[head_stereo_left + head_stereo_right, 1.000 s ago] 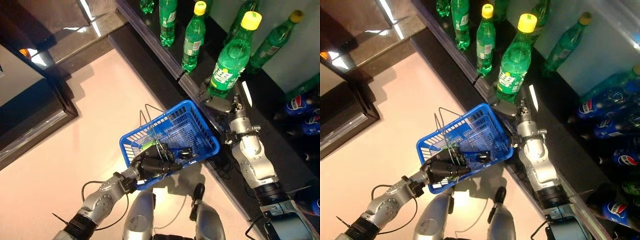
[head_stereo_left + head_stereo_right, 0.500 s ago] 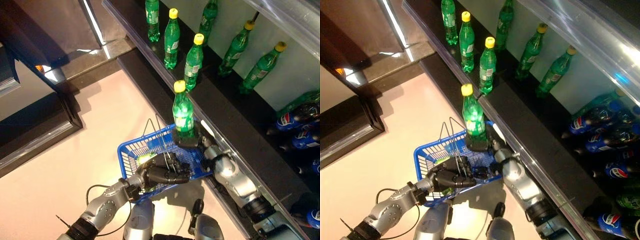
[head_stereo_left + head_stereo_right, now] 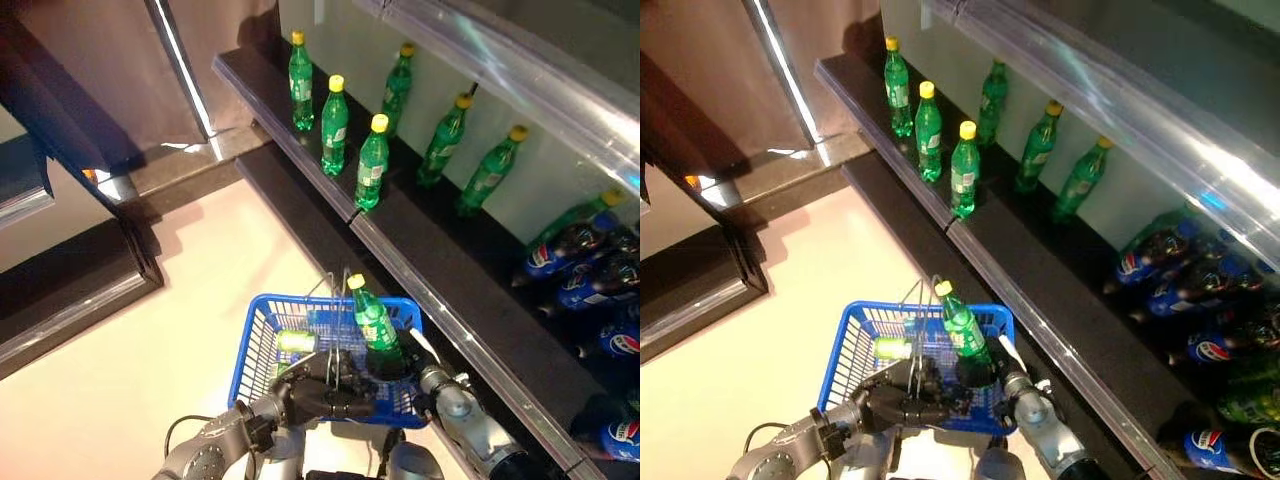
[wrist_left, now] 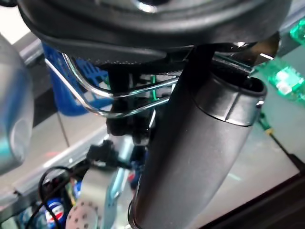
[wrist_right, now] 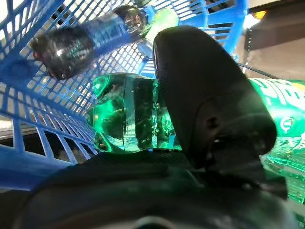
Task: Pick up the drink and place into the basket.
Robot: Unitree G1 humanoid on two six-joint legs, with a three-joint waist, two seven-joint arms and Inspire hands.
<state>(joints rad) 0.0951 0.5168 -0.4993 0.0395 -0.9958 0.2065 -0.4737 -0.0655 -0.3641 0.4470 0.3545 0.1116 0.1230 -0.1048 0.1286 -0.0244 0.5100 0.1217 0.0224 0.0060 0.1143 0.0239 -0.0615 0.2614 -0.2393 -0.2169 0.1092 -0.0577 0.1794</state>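
A green drink bottle (image 3: 372, 320) with a yellow cap leans upright inside the blue plastic basket (image 3: 250, 345), at its right end. My right hand (image 3: 386, 364) is shut round the bottle's lower part. In the right wrist view the thumb (image 5: 205, 95) lies across the green bottle (image 5: 126, 119), with the basket's mesh wall (image 5: 28, 119) behind it. My left hand (image 3: 322, 396) is at the basket's near edge, curled round the wire handles (image 4: 124, 98).
A dark bottle (image 5: 81, 40) and light-green cans (image 3: 296, 342) lie in the basket. A black shelf (image 3: 300, 150) beside it bears several standing green bottles (image 3: 372, 165). Blue-labelled cola bottles (image 3: 560, 250) lie at the right. Dark furniture (image 3: 70, 290) borders the floor at the left.
The whole picture has shifted, so the camera has moved. Relative to the basket, my right hand has brought the bottle from the shelf edge down into the basket. The left hand still holds the handles.
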